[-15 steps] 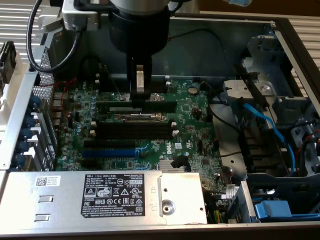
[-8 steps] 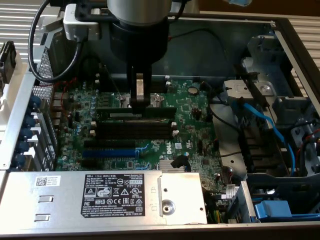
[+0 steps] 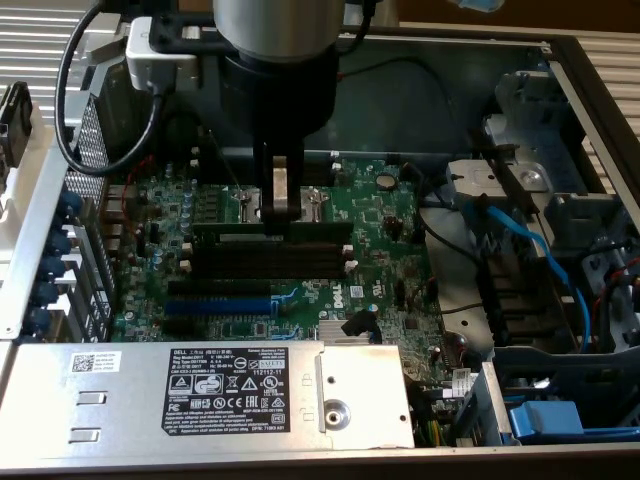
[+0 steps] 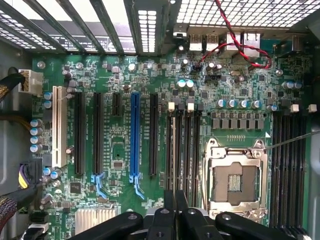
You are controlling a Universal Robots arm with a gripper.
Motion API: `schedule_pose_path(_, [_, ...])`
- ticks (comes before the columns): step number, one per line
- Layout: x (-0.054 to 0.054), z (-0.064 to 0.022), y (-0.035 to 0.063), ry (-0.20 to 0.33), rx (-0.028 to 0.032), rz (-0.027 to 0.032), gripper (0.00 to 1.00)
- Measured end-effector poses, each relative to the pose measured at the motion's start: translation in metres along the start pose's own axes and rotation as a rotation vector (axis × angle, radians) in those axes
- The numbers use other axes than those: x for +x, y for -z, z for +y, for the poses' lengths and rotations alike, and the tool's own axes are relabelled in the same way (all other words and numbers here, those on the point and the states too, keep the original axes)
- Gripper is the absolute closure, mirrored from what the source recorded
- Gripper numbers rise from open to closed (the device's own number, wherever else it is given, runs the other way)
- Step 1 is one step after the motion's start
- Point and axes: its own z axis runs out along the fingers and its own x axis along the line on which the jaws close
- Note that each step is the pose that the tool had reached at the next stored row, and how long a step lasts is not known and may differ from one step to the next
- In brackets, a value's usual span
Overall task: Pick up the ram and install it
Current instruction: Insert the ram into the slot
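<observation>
The arm reaches down into the open computer case [image 3: 570, 60], and its gripper [image 3: 281, 215] is clenched on the ram [image 3: 225, 231] at about the middle of its length. The dark-green stick is held on edge and level, its two ends reaching out to either side of the fingers. It sits over the motherboard [image 3: 385, 215], just beside the CPU socket [image 3: 315, 203], and runs parallel to the black memory slots [image 3: 300, 262] with white end clips.

From the wrist, the gripper [image 4: 174, 200] pinches the ram [image 4: 173, 150], which shows as a thin pale edge running along the bank of memory slots [image 4: 189, 150] on the side away from the CPU socket [image 4: 235, 180]. Whether it is touching a slot or only hanging over one, I can't tell.

The long blue slot [image 4: 134, 135] lies further along the motherboard [image 4: 120, 75], among black expansion slots. A ribbed heatsink [image 4: 95, 220] stands near the board's edge, and a red-and-black twisted wire [image 4: 235, 35] loops by the rear ports. Along the case's near edge sits the grey power supply [image 3: 120, 390] with its black label.
</observation>
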Motion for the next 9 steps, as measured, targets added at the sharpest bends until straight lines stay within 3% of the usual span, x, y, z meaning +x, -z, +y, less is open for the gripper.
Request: schedule_pose_path(9, [-0.0007,-0.0003,-0.0042,0.002,-0.0004,0.0001,0.88])
